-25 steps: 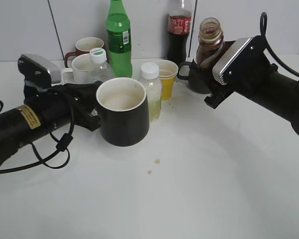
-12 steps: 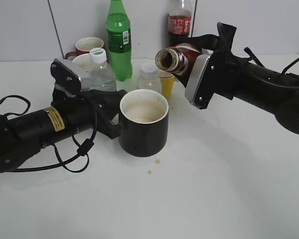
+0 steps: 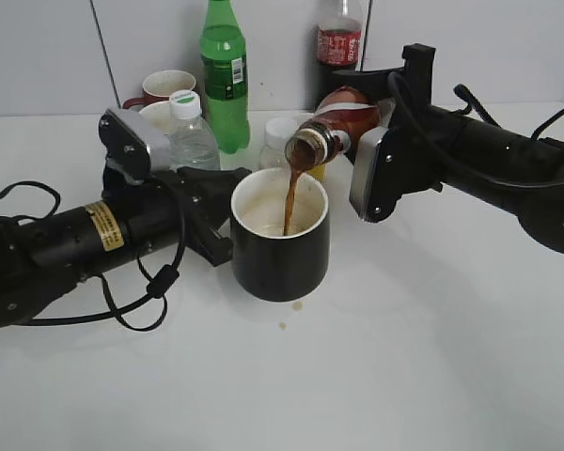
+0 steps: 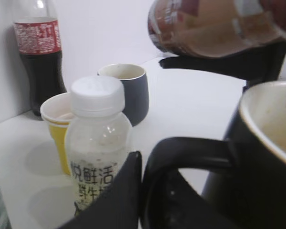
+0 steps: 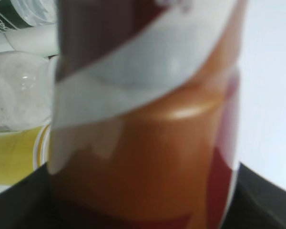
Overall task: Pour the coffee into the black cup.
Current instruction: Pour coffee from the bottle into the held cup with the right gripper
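Observation:
The black cup [image 3: 280,246] is held above the white table, cream inside. My left gripper [image 3: 212,246] is shut on its loop handle [image 4: 181,155]; the cup wall fills the right of the left wrist view [image 4: 257,162]. My right gripper [image 3: 374,150] is shut on the coffee bottle [image 3: 336,123], which is tipped mouth-down to the left above the cup. A brown stream of coffee [image 3: 289,202] falls from its mouth into the cup. The bottle's brown-orange label with white swirl fills the right wrist view [image 5: 148,119]. It also shows at the top of the left wrist view [image 4: 214,28].
Behind the cup stand a small white-capped bottle [image 3: 280,141], a yellow paper cup [image 4: 59,129], a clear water bottle [image 3: 190,132], a green bottle [image 3: 225,70], a cola bottle [image 3: 338,42], a dark grey mug [image 4: 128,90] and two more mugs [image 3: 160,94]. Coffee drops [image 3: 289,315] lie before the cup.
The right gripper tipped the coffee bottle further down over the cup, and coffee now streams into it. The cup and left gripper shifted slightly right.

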Robot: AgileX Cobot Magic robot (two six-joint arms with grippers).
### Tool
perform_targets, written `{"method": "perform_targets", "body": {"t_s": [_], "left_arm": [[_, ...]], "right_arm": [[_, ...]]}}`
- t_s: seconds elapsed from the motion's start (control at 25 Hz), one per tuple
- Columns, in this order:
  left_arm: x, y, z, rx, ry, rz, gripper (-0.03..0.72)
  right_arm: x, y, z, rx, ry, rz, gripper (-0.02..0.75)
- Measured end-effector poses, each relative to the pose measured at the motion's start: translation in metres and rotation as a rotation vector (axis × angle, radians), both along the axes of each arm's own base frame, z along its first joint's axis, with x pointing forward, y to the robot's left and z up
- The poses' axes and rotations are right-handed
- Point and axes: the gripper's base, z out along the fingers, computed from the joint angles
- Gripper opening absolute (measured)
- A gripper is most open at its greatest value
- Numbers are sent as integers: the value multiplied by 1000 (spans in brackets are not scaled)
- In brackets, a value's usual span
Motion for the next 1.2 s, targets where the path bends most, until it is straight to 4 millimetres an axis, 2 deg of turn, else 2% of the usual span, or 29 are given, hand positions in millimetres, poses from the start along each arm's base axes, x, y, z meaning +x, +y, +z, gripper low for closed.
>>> {"method": "perform_targets", "body": {"t_s": [0.48, 1.2], "left_arm": [[-5, -4, -1, 20, -11, -70, 48], [-6, -4, -1, 24, -11, -75, 48]], "right_arm": [[0, 0, 0, -38, -38, 3, 501], [0, 0, 0, -82, -85, 0, 501]]}}
